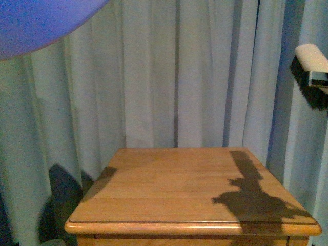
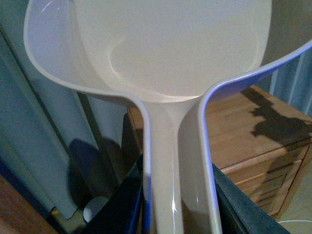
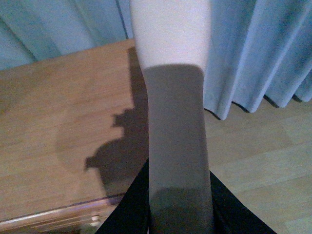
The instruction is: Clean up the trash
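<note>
Front: desk [image 1: 174, 189] top shows only an arm shadow [image 1: 251, 200] at the near right corner. No trash on it, no paper ball anywhere in frame. Blurred blue dustpan [image 1: 36, 20] sits high, off the left edge; what looks like a brush [image 1: 311, 61] hangs high off the right edge. Left wrist: left end effector [image 2: 178, 209] is clamped on the dustpan handle, black jaws tight on either side, pan mouth pointing away from the wrist, desk's left side beyond it. Trash not seen here either. A small white round thing [image 2: 95, 212] sits low in the dark by the desk's left side, too dim to name. Right wrist: right end effector [image 3: 178, 214] is closed around the brush, whose long axis runs straight out along the desk's right edge, with floor [image 3: 263, 161] on the far side. No trash. So the bearing from either tool to the trash can't be told, nor which arm is nearer. My read: it's off the desk top or out of frame, so locate it first, then sweep brush toward pan.
</note>
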{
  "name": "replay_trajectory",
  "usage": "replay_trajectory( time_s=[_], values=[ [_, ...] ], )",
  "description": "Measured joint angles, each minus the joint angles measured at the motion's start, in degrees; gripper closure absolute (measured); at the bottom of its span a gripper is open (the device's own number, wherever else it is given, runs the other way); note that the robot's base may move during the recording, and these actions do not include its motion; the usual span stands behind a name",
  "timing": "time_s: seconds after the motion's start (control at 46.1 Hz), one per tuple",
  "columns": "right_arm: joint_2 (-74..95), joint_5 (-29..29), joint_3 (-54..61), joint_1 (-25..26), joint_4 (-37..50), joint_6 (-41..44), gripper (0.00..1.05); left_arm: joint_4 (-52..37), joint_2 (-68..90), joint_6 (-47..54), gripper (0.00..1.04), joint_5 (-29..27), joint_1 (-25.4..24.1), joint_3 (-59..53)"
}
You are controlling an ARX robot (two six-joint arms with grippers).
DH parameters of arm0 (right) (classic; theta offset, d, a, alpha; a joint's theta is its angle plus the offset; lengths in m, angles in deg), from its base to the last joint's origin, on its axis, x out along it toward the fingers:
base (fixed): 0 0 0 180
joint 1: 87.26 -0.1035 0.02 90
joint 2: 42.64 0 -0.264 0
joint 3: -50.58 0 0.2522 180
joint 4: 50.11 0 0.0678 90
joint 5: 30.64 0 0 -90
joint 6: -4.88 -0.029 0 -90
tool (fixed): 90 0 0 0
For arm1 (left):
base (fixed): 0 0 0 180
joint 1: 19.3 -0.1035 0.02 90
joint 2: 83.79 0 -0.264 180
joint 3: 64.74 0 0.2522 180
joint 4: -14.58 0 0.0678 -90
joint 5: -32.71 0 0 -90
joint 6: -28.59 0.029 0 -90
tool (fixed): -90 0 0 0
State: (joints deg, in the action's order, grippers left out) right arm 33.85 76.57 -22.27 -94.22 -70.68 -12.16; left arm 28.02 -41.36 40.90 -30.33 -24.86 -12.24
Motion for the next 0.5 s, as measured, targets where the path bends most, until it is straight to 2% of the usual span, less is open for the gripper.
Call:
replay_trajectory(
  time_s=[0.26, 0.498],
  values=[
    [-24.30, 7.08, 15.19, -0.28, -1.38, 1.25, 0.85, 0.00, 0.00, -0.02, 0.77, 0.00, 0.00, 0.00],
    [-36.79, 11.91, 22.91, -4.37, -5.88, 1.73, 0.85, 0.00, 0.00, -0.02, 0.77, 0.00, 0.00, 0.00]
  ],
)
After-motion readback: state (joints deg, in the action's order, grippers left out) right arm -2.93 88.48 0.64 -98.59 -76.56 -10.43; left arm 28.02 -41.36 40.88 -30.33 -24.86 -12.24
